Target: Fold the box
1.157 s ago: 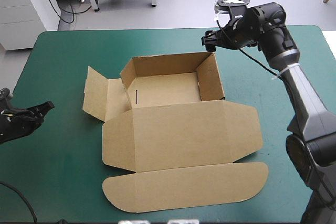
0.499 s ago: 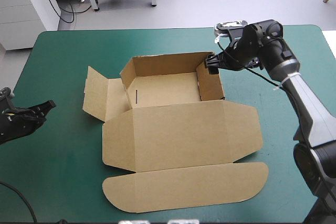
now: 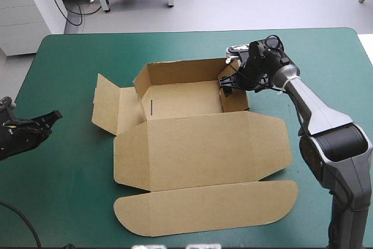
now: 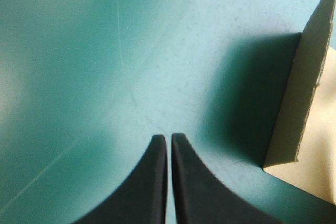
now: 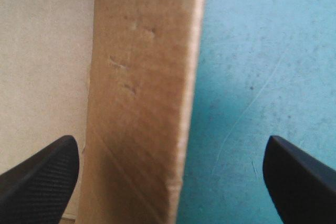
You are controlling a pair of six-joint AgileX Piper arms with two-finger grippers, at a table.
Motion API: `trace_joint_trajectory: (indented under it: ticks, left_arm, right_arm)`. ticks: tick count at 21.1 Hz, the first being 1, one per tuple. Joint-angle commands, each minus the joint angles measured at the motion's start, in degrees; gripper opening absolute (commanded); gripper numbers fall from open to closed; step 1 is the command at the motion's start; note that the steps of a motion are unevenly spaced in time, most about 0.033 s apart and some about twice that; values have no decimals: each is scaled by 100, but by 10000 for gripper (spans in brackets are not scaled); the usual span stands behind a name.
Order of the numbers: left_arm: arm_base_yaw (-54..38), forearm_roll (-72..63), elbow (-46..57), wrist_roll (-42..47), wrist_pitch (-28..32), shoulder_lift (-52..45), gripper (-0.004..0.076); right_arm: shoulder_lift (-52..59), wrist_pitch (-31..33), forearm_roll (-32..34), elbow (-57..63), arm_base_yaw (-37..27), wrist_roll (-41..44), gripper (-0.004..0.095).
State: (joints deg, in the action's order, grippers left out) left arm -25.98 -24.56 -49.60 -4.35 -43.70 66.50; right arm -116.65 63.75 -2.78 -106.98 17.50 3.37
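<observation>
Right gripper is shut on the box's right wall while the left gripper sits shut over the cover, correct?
No: the right gripper is open, straddling the right wall of the box, per the right wrist view. The left gripper is shut over the teal-green cover.

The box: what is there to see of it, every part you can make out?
The box is a cut sheet of brown board, half made: an open tray with far, left and right walls up, and its lid flat toward the near edge, ending in a rounded flap. A side flap sticks out tilted on the left. It rests on the teal-green cover. The open right gripper straddles the right wall near the far corner. The shut left gripper is apart.
</observation>
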Motion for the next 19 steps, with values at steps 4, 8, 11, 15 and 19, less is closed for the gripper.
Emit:
trace_joint_trajectory:
  ticks: [4, 8, 11, 15, 19]
  left_arm:
    - [40, -128, -153, 3, 267, -131, 8]
    - [40, -113, -153, 3, 327, -131, 8]
    - [40, -113, -153, -66, 327, -131, 8]
    - [40, -113, -153, -599, 149, -131, 8]
    - [40, -113, -153, -623, 149, -131, 8]
  right_arm:
    - [165, -47, -28, -330, 12, -104, 874]
    - [126, 300, -28, -564, 12, -93, 485]
    - [126, 326, -288, -633, 12, -337, 5]
    - [139, 326, -298, -638, 12, -337, 0]
    - [623, 326, 16, -863, -9, -291, 0]
